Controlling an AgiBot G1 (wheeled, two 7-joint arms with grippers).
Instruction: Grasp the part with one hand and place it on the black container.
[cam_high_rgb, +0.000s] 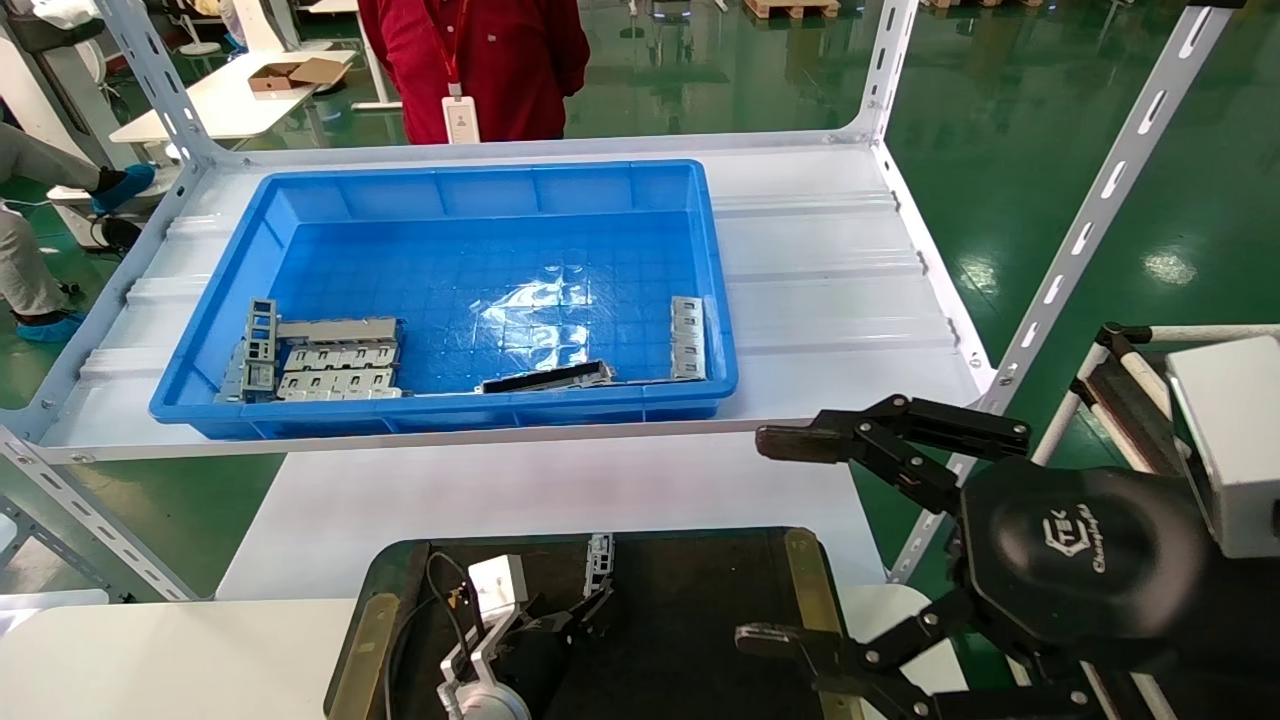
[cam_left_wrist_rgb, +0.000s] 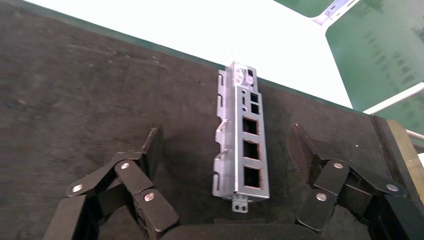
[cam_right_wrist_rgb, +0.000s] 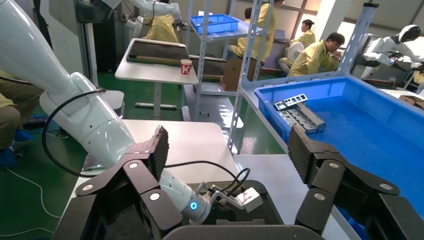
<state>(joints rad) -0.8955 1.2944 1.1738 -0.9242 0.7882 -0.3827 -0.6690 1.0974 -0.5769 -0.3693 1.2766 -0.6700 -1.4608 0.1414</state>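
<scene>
Lay flat on the black container (cam_high_rgb: 700, 590), the part (cam_high_rgb: 599, 562), near the far edge of the felt surface. Ran with its long axis from the robot's side toward the far edge, almost straight away from the body. In the left wrist view showed as a slim silver-grey bar (cam_left_wrist_rgb: 241, 137) with a row of rectangular cut-outs along it, the small tab end toward the camera and the other end close to the container's far rim (cam_left_wrist_rgb: 125, 42).

Hovered low over the container just in front of the part, the left gripper (cam_left_wrist_rgb: 227, 160), with its fingers (cam_left_wrist_rgb: 302, 150) spread wide apart on either side of the bar and not touching it. Held nothing.

Stayed high at the right side of the table, beyond the container's brass-coloured strip (cam_high_rgb: 806, 580), the right gripper (cam_high_rgb: 790, 540). Was also opened wide, with nothing between the pads (cam_right_wrist_rgb: 305, 150).

Stood on the white shelf (cam_high_rgb: 830, 260) farther back, the blue bin (cam_high_rgb: 480, 400). Contained several grey metal cages (cam_high_rgb: 325, 360) in the near left corner, one more ladder-like grey piece (cam_high_rgb: 687, 337) leaning at the right wall, and a dark flat strip (cam_high_rgb: 545, 378) along the near wall. Stood behind the shelf, a person in a red coat (cam_high_rgb: 470, 60).
</scene>
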